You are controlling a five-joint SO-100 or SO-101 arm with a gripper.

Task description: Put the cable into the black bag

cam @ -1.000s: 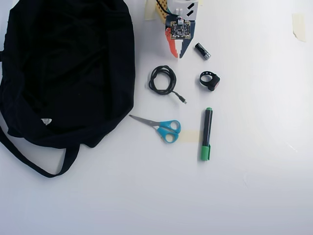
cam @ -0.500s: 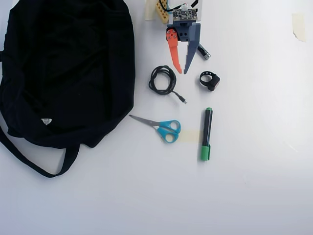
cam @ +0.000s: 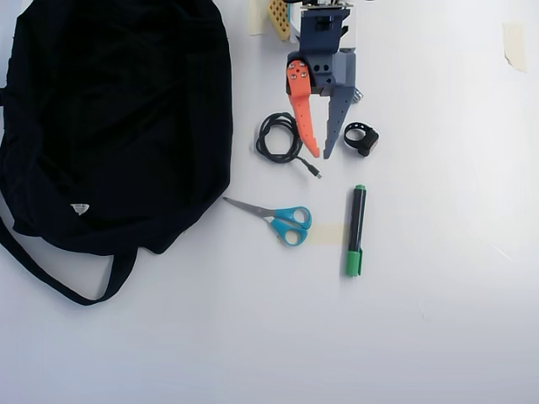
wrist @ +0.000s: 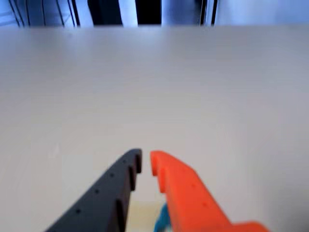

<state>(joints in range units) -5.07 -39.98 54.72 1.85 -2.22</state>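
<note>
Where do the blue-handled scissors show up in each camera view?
Overhead view: the blue-handled scissors lie below the coiled black cable, right of the black bag.
Wrist view: only a blue sliver between the fingers, bottom edge.
Shared landmark: the orange finger.

In the overhead view the gripper point(cam: 322, 156) is flanked closely: the cable point(cam: 280, 137) lies just to its left, the ring strap point(cam: 361, 138) just to its right. Below the tips, bare table point(cam: 438, 337) is bounded by the scissors point(cam: 274, 216) and green marker point(cam: 356, 230). A clear strip is left between cable and black bag point(cam: 109, 118).
</note>
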